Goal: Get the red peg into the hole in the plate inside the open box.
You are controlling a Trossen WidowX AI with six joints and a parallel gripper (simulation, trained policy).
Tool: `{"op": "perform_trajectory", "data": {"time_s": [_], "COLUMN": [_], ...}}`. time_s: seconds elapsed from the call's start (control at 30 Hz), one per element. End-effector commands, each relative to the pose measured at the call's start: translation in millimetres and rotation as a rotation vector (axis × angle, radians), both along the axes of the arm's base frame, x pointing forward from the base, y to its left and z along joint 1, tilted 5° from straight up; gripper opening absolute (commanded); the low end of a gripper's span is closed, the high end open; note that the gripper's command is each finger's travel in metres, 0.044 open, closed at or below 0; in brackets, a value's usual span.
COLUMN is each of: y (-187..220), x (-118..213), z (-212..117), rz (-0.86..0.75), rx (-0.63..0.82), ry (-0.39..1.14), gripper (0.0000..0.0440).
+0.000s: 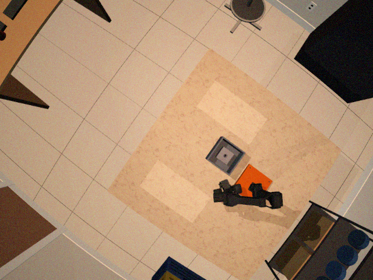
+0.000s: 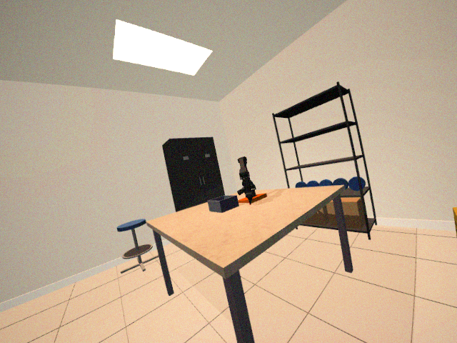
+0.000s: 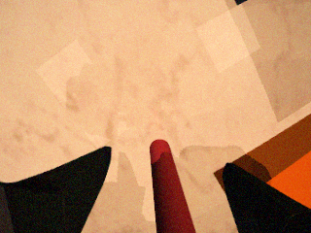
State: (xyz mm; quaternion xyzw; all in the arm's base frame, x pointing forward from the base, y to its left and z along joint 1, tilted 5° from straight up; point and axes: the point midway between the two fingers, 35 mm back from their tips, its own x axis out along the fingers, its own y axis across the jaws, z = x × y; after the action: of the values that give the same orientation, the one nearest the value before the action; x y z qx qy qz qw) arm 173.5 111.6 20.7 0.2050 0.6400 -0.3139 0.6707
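The red peg (image 3: 171, 199) stands out between the two black fingertips in the wrist view, with a gap on each side. It runs from the bottom edge up to its rounded far end. In the top and exterior views the arm hides it. My gripper (image 3: 168, 161) (image 2: 250, 201) is open around the peg, low over the table beside the orange board. Neither finger is seen touching the peg. The open grey box (image 1: 214, 148) (image 2: 222, 205) stands nearby, up and slightly left of the gripper in the top view. The light plate (image 1: 221, 154) at its bottom shows a dark, empty hole.
The orange board (image 1: 256, 175) (image 3: 297, 181) lies under the arm's base, close beside the right finger in the wrist view. The wooden table (image 1: 178, 132) (image 2: 228, 236) bears everything. A black shelf rack (image 2: 317, 101) stands behind it. Shadows fall around the peg.
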Motion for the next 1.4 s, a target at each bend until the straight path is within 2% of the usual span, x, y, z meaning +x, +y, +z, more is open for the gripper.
{"op": "perform_trajectory", "data": {"time_s": [0.0,0.2,0.3,0.4,0.97,1.37], "y": [-4,-8,-11,-14,-36,-59], "x": [-1,-4,-6,3,23,48], "z": [-7,-11,-12,0,69,119], "rz": [0.000,-0.006,-0.009,0.000,0.014,-0.077], "rx": [-0.017,-0.041,-0.060,-0.074,-0.135,-0.154], "ry": [0.011,0.042,0.058,0.020,-0.111,-0.221], "gripper": [0.0226,0.0071,0.0012,0.0000,0.0000,0.0000]}}
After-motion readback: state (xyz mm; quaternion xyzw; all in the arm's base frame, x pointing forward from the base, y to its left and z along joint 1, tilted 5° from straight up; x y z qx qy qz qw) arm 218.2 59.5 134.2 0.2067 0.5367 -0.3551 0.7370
